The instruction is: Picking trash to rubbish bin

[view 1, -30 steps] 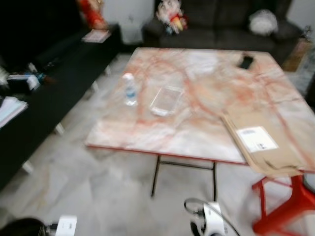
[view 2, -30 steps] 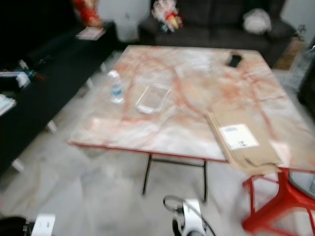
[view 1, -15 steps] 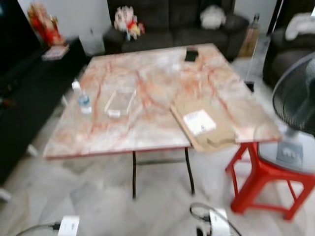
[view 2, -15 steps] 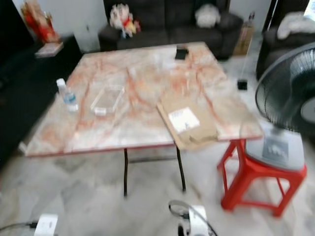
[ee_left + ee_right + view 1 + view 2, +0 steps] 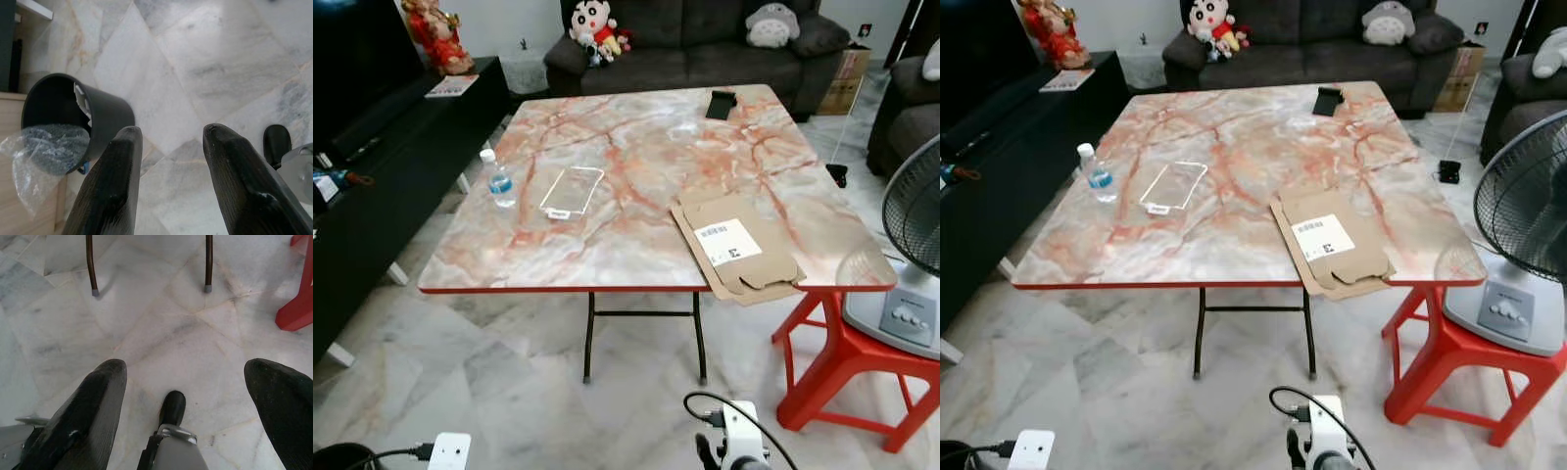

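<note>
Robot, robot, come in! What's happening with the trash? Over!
Both grippers open, nothing held: left gripper, right gripper. Plastic bottle, clear wrapper, flattened cardboard on the table. Black bin beside left gripper.

Head stereo looks down at table point(image 5: 636, 255); wrist cameras face floor point(image 5: 161, 333).

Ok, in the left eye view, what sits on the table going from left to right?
Bottle → clear tray → cardboard. The phone lies further back, over the cardboard's span, so it has no clear place in that order.
</note>
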Controlling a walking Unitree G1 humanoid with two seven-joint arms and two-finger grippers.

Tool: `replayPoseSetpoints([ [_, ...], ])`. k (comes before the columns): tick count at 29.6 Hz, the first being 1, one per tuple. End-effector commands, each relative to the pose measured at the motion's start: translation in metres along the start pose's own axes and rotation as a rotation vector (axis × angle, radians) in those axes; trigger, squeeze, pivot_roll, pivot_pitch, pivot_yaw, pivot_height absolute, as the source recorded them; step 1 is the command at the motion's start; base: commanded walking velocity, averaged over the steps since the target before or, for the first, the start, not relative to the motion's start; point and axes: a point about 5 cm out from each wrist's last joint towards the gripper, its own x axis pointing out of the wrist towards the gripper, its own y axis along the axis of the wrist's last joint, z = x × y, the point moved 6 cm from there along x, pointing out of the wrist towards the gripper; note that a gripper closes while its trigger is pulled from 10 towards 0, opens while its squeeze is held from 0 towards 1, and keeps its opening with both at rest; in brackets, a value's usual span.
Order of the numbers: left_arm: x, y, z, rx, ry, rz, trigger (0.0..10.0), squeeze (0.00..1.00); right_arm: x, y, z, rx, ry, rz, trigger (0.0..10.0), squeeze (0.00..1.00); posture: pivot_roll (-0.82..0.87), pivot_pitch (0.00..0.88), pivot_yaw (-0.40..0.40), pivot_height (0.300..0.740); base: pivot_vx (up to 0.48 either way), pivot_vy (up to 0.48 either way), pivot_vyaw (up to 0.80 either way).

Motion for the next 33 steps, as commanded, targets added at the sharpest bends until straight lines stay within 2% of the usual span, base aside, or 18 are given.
replayPoseSetpoints([
  [1, -0.001, -0.001, -0.003, -0.004, 0.010, 0.006, 10.0, 0.00, 0.001, 0.005, -0.003, 0.000, 0.010, 0.012, 10.0, 0.00, 0.06, 0.008, 0.060, 0.740, 0.000, 0.000, 0.00],
  [6, -0.004, -0.013, -0.006, -0.028, 0.029, -0.019, 10.0, 0.00, 0.002, 0.021, -0.003, 0.000, 0.019, 0.071, 10.0, 0.00, 0.04, 0.008, 0.046, 0.740, 0.000, 0.000, 0.00],
  [11, -0.004, -0.015, 0.001, -0.033, 0.021, -0.023, 10.0, 0.00, 0.002, 0.034, 0.004, 0.041, 0.009, 0.116, 10.0, 0.00, 0.02, 0.000, 0.042, 0.740, 0.000, 0.000, 0.00],
  [15, -0.003, -0.009, 0.003, -0.028, 0.015, -0.016, 10.0, 0.00, 0.003, 0.063, 0.008, 0.125, 0.009, 0.203, 10.0, 0.00, 0.01, 0.000, 0.047, 0.740, 0.000, 0.000, 0.00],
  [18, -0.001, -0.003, 0.001, -0.021, 0.013, -0.004, 10.0, 0.00, 0.002, 0.084, 0.014, 0.229, 0.003, 0.265, 10.0, 0.00, 0.00, 0.000, 0.045, 0.740, 0.000, 0.000, 0.00],
  [20, -0.001, -0.002, 0.001, -0.021, 0.014, -0.003, 10.0, 0.00, 0.002, 0.089, 0.016, 0.261, -0.002, 0.279, 10.0, 0.00, 0.00, 0.000, 0.041, 0.740, 0.000, 0.000, 0.00],
  [21, -0.001, -0.001, 0.000, -0.023, 0.017, -0.002, 10.0, 0.00, 0.002, 0.095, 0.019, 0.315, -0.007, 0.295, 10.0, 0.00, 0.01, 0.000, 0.038, 0.740, 0.000, 0.000, 0.00],
  [22, 0.000, 0.000, 0.000, -0.032, 0.024, 0.001, 10.0, 0.00, 0.001, 0.106, 0.024, 0.426, 0.002, 0.330, 10.0, 0.00, 0.02, 0.000, 0.022, 0.740, 0.000, 0.000, 0.00],
  [23, 0.000, 0.000, 0.000, -0.032, 0.024, 0.001, 10.0, 0.00, 0.001, 0.106, 0.024, 0.426, 0.002, 0.330, 10.0, 0.00, 0.02, 0.000, 0.022, 0.740, 0.000, 0.000, 0.00],
  [25, -0.001, 0.000, 0.000, -0.042, 0.029, 0.002, 10.0, 0.00, 0.000, 0.115, 0.023, 0.501, 0.039, 0.358, 10.0, 0.00, 0.02, 0.000, 0.016, 0.740, 0.000, 0.000, 0.00],
  [26, -0.001, 0.000, 0.000, -0.042, 0.029, 0.002, 10.0, 0.00, 0.000, 0.115, 0.023, 0.501, 0.039, 0.358, 10.0, 0.00, 0.02, 0.000, 0.016, 0.740, 0.000, 0.000, 0.00],
  [27, -0.001, -0.002, 0.001, -0.047, 0.031, -0.002, 10.0, 0.00, -0.002, 0.123, 0.019, 0.541, 0.092, 0.388, 10.0, 0.95, 0.02, 0.000, 0.012, 0.740, 0.000, 0.000, 0.00],
  [28, -0.002, -0.004, 0.002, -0.049, 0.031, -0.006, 10.0, 0.00, -0.003, 0.128, 0.017, 0.556, 0.116, 0.406, 10.0, 1.00, 0.02, 0.000, 0.011, 0.740, 0.000, 0.000, 0.00],
  [33, -0.005, -0.016, 0.003, -0.053, 0.030, -0.033, 10.0, 0.00, -0.006, 0.141, 0.014, 0.609, 0.174, 0.462, 10.0, 1.00, 0.02, 0.013, 0.008, 0.740, 0.000, 0.000, 0.00],
])
